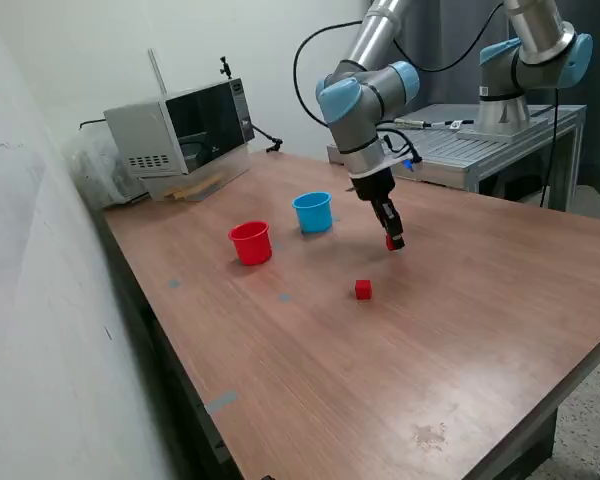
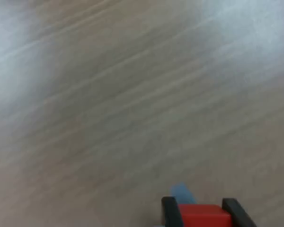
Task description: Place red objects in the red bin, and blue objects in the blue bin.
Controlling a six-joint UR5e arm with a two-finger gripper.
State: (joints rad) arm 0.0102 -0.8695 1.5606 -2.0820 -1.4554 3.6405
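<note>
In the exterior view, the gripper (image 1: pixel 393 240) hangs above the wooden table (image 1: pixel 400 360), tilted, with its two fingers closed narrowly on a small red cube (image 1: pixel 392 243) held clear of the surface. A second red cube (image 1: pixel 363 289) sits on the table nearer the camera and slightly to the exterior view's left of the gripper, apart from everything else. The blue cup (image 1: pixel 313 212) stands upright just to the exterior view's left of the gripper and a little farther back. The red cup (image 1: pixel 250 242) stands upright farther to the exterior view's left, near the blue cup but not touching it. Nothing stands between the gripper and either cup. At the far left corner of the table a microwave (image 1: pixel 180 132) rests with its door facing the cups, well apart from them. Behind the table, on the exterior view's right, a second robot arm (image 1: pixel 525 60) is mounted on a metal bench (image 1: pixel 480 145). No dark-blue cubes can be made out in this view.

In the wrist view, the picture is blurred. The black fingertips (image 2: pixel 169 212) clamp the red cube (image 2: pixel 202 216) from both sides over bare wood grain. A small pale blue patch (image 2: pixel 182 194) shows just beyond the cube; what it is cannot be told.
</note>
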